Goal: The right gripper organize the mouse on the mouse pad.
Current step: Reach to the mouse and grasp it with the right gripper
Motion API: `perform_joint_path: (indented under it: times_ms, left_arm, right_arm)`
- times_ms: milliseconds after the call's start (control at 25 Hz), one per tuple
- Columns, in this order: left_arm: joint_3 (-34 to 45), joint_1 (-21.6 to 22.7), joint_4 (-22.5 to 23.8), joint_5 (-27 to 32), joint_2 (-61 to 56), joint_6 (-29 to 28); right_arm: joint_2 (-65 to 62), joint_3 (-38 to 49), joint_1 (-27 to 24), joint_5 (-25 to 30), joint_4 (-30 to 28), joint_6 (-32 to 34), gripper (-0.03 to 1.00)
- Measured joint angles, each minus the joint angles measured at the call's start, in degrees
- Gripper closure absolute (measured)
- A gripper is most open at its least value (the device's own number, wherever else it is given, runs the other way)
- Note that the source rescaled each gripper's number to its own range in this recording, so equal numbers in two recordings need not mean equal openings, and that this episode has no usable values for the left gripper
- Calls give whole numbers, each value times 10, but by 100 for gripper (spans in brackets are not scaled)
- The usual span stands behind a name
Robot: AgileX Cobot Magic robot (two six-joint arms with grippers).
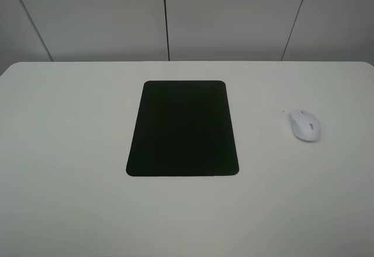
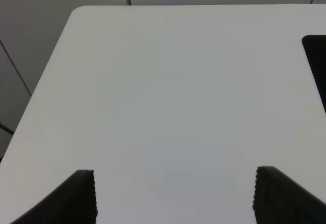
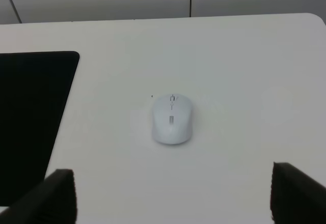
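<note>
The white mouse (image 1: 305, 125) lies on the white table to the right of the black mouse pad (image 1: 182, 128), apart from it. In the right wrist view the mouse (image 3: 172, 118) lies ahead of my right gripper (image 3: 173, 193), whose two black fingers (image 3: 58, 196) are spread wide and hold nothing. The pad (image 3: 30, 117) shows at that view's edge. My left gripper (image 2: 173, 196) is open and empty over bare table, with a corner of the pad (image 2: 317, 56) in its view. Neither arm shows in the exterior high view.
The white table (image 1: 70, 152) has rounded far corners and ends at a grey panelled wall (image 1: 166, 17) behind it. Nothing else lies on it.
</note>
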Motion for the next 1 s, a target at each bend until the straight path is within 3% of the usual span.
perform_joint_path:
  times_ms: [1000]
  left_arm:
    - [0, 0, 0, 0, 0, 0]
  right_arm:
    - [0, 0, 0, 0, 0, 0, 26]
